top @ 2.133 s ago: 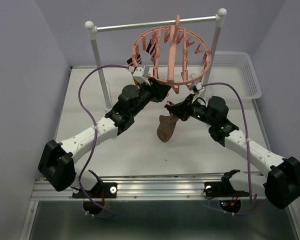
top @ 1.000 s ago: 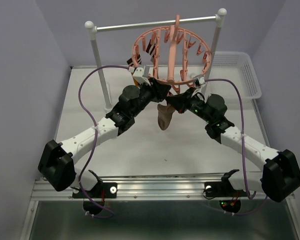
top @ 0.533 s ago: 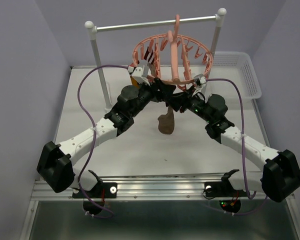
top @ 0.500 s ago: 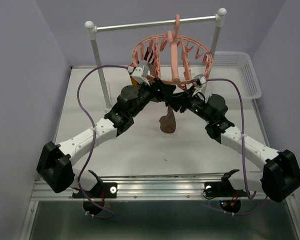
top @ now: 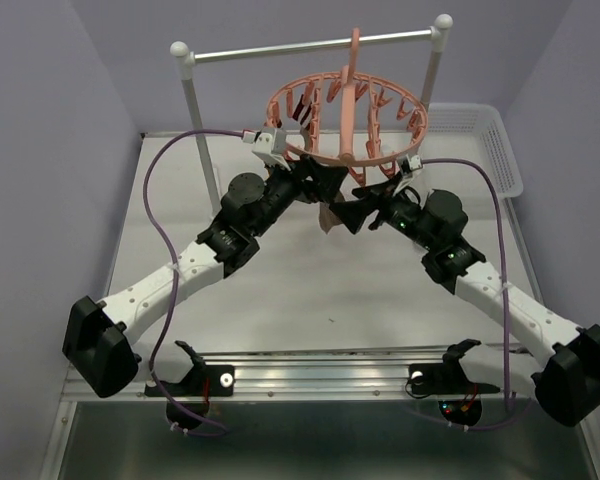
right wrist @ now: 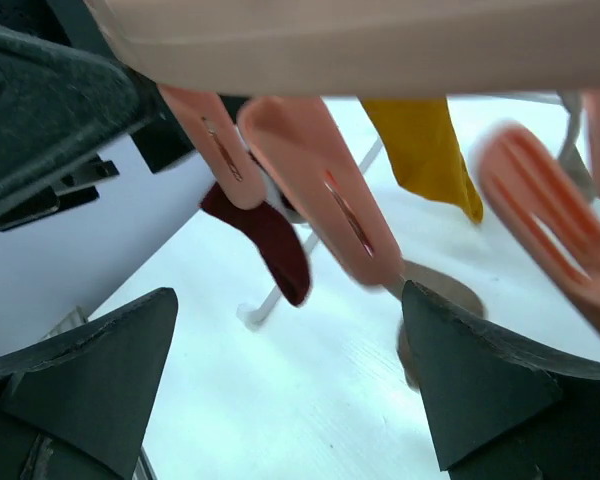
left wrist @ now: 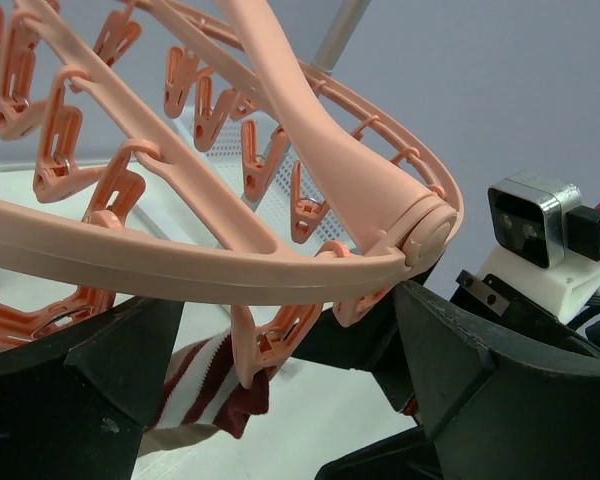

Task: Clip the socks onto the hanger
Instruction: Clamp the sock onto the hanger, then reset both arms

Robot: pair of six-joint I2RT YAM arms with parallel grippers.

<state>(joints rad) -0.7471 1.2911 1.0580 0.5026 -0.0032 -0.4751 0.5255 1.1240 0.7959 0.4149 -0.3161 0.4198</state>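
Note:
The salmon-pink hanger (top: 345, 110) hangs by its hook from the rail. A brown sock (top: 330, 217) dangles under the ring's near edge, between my two grippers. In the left wrist view a clip (left wrist: 270, 340) pinches its red-and-white striped cuff (left wrist: 205, 392). My left gripper (left wrist: 280, 400) is open, its fingers either side of that clip and touching nothing. My right gripper (right wrist: 290, 380) is also open and empty below blurred clips. Past it hang a dark red cuff (right wrist: 270, 235) and a mustard sock (right wrist: 425, 150). From above, the left gripper (top: 318, 182) and right gripper (top: 365, 207) flank the sock.
The white-posted rail stand (top: 190, 110) carries the hanger at the back of the table. A white mesh basket (top: 480, 140) sits at the back right. Purple cables (top: 155, 190) loop off both arms. Walls close in on the left and right.
Both grippers have opened and let go. The sock, held by the right gripper before, now hangs from the clip. The tilted ring has swung back more level.

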